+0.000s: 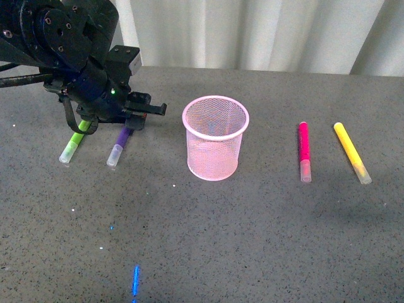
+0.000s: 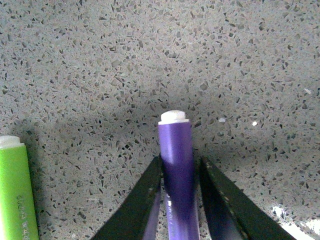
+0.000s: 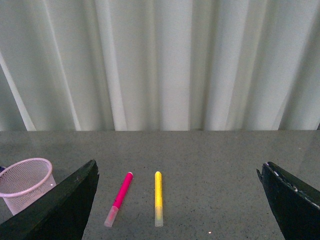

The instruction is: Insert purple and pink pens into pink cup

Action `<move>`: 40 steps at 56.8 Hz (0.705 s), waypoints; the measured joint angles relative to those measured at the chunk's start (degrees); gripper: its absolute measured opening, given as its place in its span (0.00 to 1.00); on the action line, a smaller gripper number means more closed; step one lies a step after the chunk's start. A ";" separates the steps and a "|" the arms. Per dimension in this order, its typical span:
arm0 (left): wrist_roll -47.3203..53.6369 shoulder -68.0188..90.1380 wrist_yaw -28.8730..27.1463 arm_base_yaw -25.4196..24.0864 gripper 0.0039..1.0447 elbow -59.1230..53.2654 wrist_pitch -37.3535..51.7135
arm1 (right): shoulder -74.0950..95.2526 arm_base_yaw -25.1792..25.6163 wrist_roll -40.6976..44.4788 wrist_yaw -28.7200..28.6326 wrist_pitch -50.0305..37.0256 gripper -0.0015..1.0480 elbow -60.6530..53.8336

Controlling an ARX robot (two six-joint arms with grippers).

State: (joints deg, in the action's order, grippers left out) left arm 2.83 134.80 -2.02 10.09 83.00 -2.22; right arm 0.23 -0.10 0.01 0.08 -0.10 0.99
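Barrel of the purple pen [image 2: 175, 150] lies near-to-far on the worktop [image 1: 252, 240], left of the pink cup [image 1: 214, 136], between the jaws of the left pincer [image 1: 132, 120] (squeeze not discernible); right pincer [image 3: 178, 165], released, is nearer the pink pen [image 1: 304, 148]

"What is the speckled grey stone-like table [image 2: 150, 60] like?"

"Grainy and dull. The smooth purple plastic pen [image 2: 176, 165] between the left gripper's [image 2: 181, 160] matt black fingers [image 2: 137, 202] shines a bit."

"And the lime-green plastic marker [image 2: 15, 190] beside them?"

"Smooth too. The round pink wire-mesh cup [image 1: 214, 148] looks like thin metal net. The white curtain [image 3: 160, 65] is soft cloth."
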 joint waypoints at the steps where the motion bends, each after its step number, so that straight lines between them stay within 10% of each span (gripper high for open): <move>1: -0.02 0.00 0.00 0.00 0.24 0.00 -0.04 | 0.00 0.00 0.00 0.00 0.00 0.93 0.00; 40: -11.61 -11.89 2.93 0.09 0.12 -8.02 10.27 | 0.00 0.00 0.00 0.00 0.00 0.93 0.00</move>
State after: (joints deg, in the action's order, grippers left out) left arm -8.78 122.91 0.91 10.17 74.98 8.05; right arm 0.23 -0.10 0.01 0.08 -0.10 0.99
